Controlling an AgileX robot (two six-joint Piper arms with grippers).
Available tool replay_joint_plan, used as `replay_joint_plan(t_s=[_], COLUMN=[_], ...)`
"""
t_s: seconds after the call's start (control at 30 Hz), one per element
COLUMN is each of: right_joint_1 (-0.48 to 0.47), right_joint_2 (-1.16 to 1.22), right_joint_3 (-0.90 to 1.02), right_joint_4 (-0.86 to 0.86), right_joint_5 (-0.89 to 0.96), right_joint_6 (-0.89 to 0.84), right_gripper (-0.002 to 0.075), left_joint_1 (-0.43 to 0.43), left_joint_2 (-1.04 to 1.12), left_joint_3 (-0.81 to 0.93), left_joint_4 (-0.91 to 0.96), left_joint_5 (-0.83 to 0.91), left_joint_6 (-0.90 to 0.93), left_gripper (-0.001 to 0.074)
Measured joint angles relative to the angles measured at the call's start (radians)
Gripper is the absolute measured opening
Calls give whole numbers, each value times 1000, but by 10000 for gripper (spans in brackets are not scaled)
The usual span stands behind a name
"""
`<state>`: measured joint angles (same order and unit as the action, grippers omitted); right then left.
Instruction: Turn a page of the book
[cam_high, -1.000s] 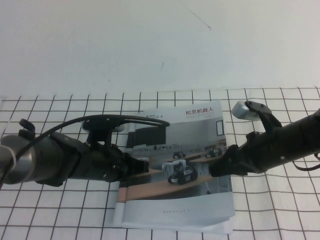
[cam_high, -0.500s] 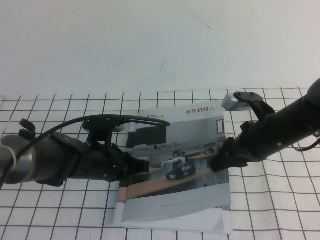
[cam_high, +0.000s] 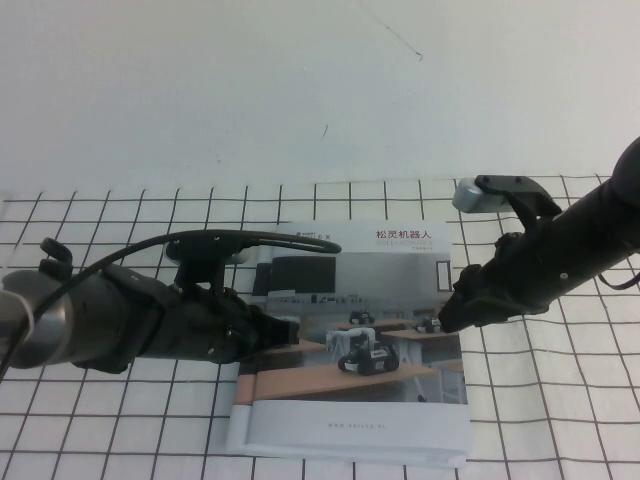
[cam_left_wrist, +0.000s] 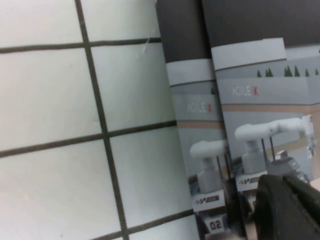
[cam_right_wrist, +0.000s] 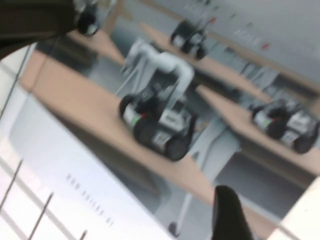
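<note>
The book lies on the grid-lined table with its cover up. The page, the front cover leaf with the robot-classroom photo and Chinese title, faces up over the white pages. My left gripper is shut and rests on the cover near the book's left edge; its dark tip shows over the photo in the left wrist view. My right gripper is at the cover's right edge, about halfway down. It also shows in the right wrist view, over the cover photo.
The white table cloth with black grid lines spreads around the book. A plain white wall stands behind. My left arm lies across the left of the table, my right arm across the right.
My right gripper has moved right and away from me along the cover's right edge. The cover leaf has shifted and now looks flatter. The left arm has stayed in place.
</note>
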<state>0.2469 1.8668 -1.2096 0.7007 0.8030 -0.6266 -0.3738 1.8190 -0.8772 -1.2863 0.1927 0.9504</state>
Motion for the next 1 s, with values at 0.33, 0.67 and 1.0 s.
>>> replay_joint_plan(t_s=[0.33,0.67,1.0], right_joint_1=[0,0,0], right_joint_2=[75,94,73], right_joint_3=[24,15,4], right_joint_4=[10,223,434], right_joint_5=[-111,-76,17], right_joint_6=[114,-7,-150], right_gripper=[376,376,376], left_joint_1=[0,0,0], left_joint_2=[0,0,0], left_joint_3=[0,0,0], left_joint_4=[-6,-8,-8], left_joint_5=[0,0,0], left_joint_6=[0,0,0], left_gripper=[-2,-2,-2])
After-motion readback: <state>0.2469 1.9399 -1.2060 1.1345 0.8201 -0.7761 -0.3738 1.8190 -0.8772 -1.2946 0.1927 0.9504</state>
